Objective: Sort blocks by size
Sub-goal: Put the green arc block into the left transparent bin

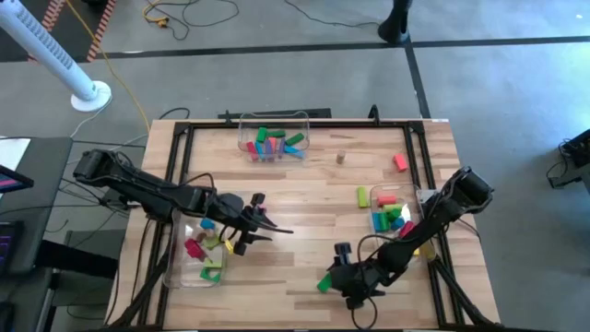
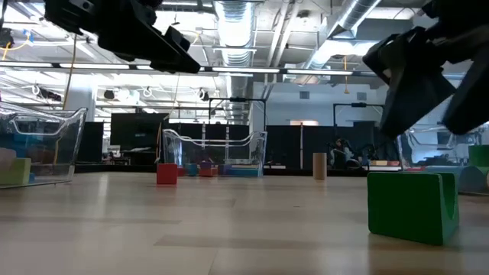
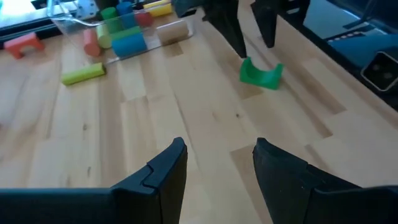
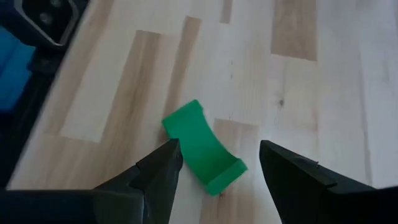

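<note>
Currently on the desk, light wood planks with a dark frame round the edge:

- Right pincer: released, fingers spread, low over the near middle of the desk, straddling but not clenching a green arch block. Arch lying on the wood just in front of the fingertips, near edge of the desk, slightly right of centre; also seen in the high view, the low view and the left wrist view.
- Left pincer: released, nothing between the fingers, raised over the left half of the desk beside the left bin.
- Left bin, clear plastic, near left: several blocks inside, among them red, blue, green and yellow pieces.
- Far bin, clear plastic, far middle: a heap of green, pink, blue and red blocks.
- Right bin, clear plastic, right side, partly under the right arm: blue, green, red and yellow blocks inside.
- Loose on the wood: yellow-green cylinder just left of the right bin; red block far right; small tan cylinder upright, far middle, right of the far bin.
- Off the desk, far left on the floor: white tower fan.
</note>
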Tool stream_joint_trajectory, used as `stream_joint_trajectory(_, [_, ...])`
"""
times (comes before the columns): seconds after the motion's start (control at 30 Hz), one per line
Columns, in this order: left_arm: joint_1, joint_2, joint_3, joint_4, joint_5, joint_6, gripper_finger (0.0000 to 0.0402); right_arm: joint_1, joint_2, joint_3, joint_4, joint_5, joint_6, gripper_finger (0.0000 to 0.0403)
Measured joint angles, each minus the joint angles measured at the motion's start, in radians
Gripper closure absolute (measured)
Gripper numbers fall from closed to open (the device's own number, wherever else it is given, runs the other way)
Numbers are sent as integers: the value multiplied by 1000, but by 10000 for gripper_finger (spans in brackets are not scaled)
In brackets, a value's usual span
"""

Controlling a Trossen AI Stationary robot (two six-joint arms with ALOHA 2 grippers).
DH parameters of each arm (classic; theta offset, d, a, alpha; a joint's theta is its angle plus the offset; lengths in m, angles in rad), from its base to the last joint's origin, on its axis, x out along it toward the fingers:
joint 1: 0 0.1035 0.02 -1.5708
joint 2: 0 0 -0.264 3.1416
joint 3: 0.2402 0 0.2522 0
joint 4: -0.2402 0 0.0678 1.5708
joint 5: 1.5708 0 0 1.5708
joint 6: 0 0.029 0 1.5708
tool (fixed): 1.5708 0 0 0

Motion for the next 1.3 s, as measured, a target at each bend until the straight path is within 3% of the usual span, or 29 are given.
stream_joint_trajectory(0.53, [-57,1,0,0,-3,-65,226,-28,36,0,111,-96,-212,154])
stream_joint_trajectory(0.7, [-73,1,0,1,-4,-77,226,-39,98,-1,97,-127,-232,154])
stream_joint_trajectory(1.3, [-79,1,0,1,-9,-89,226,-44,97,0,-32,-130,-171,154])
